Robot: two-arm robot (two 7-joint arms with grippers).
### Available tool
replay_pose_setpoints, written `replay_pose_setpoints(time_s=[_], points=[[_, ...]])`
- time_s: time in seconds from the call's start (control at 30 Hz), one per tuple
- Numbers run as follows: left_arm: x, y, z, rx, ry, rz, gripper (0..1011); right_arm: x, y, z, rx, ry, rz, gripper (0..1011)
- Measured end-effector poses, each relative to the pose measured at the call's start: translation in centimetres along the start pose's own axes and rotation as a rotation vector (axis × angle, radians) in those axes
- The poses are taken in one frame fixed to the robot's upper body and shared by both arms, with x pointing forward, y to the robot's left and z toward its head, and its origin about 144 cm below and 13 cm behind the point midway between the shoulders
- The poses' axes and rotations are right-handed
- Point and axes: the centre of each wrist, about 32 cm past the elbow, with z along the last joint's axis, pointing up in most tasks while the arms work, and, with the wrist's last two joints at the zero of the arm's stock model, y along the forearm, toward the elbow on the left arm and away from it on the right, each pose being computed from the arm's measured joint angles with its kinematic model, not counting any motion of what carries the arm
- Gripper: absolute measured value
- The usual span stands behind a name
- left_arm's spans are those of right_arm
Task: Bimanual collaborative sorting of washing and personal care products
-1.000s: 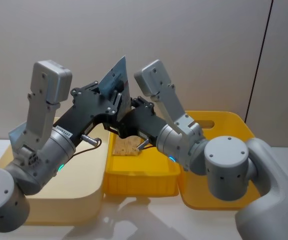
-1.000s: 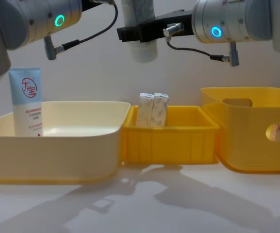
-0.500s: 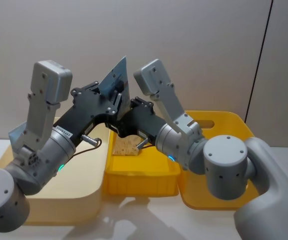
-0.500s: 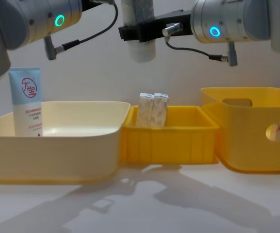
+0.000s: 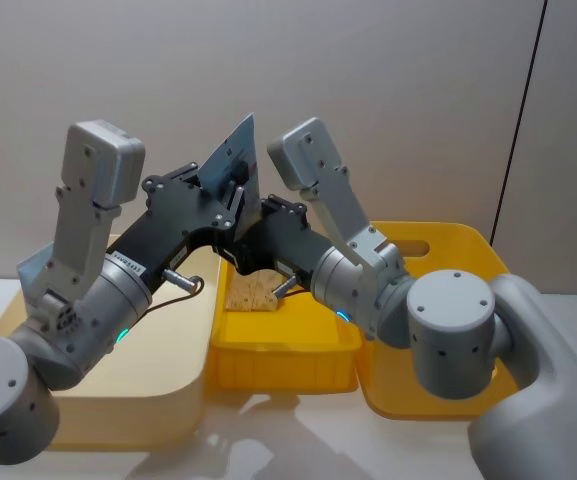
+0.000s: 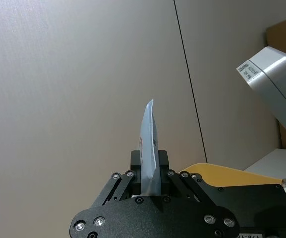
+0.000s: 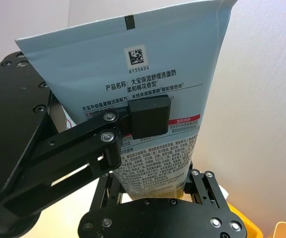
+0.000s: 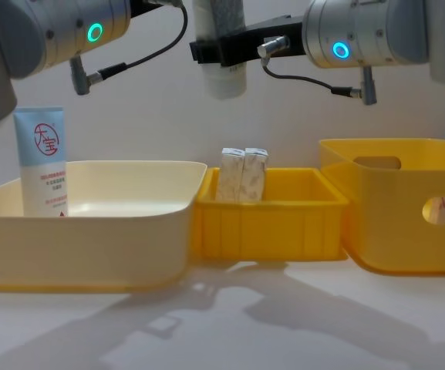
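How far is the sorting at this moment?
Done: one squeeze tube stands in the cream bin. In hand: both the left gripper and the right gripper grip a second tube in the air. Left: placing this tube; two cartons stand in the small yellow bin.

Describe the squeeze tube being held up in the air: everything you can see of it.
The held tube is a flat, soft-looking plastic tube, light blue at its crimped end with a small code and dense print down the back, white lower down. It stands crimp end up, cap end down, above the small yellow bin. The right hand clamps its edges, and the left hand has a pad pressed on its printed face.
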Motion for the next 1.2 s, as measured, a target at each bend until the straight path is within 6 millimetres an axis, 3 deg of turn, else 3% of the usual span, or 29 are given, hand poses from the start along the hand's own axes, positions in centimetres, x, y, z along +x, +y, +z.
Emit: replay_pose_setpoints(time_s=[0.67, 0.83, 1.07, 1.2], points=[[0.0, 0.0, 0.0, 0.0, 0.0, 0.0, 190, 0.0, 0.02, -0.01, -0.001, 0.001, 0.0, 559], [-0.01, -0.01, 0.01, -0.002, 0.0, 0.0, 269, 0.0, 0.02, -0.04, -0.003, 0.0, 0.0, 557], [-0.01, -0.01, 0.0, -0.001, 0.0, 0.0, 522, -0.01, 0.02, -0.04, -0.003, 0.0, -0.001, 557], [-0.01, -0.01, 0.0, -0.001, 0.0, 0.0, 601, 0.02, 0.0, -0.03, -0.002, 0.0, -0.006, 557]])
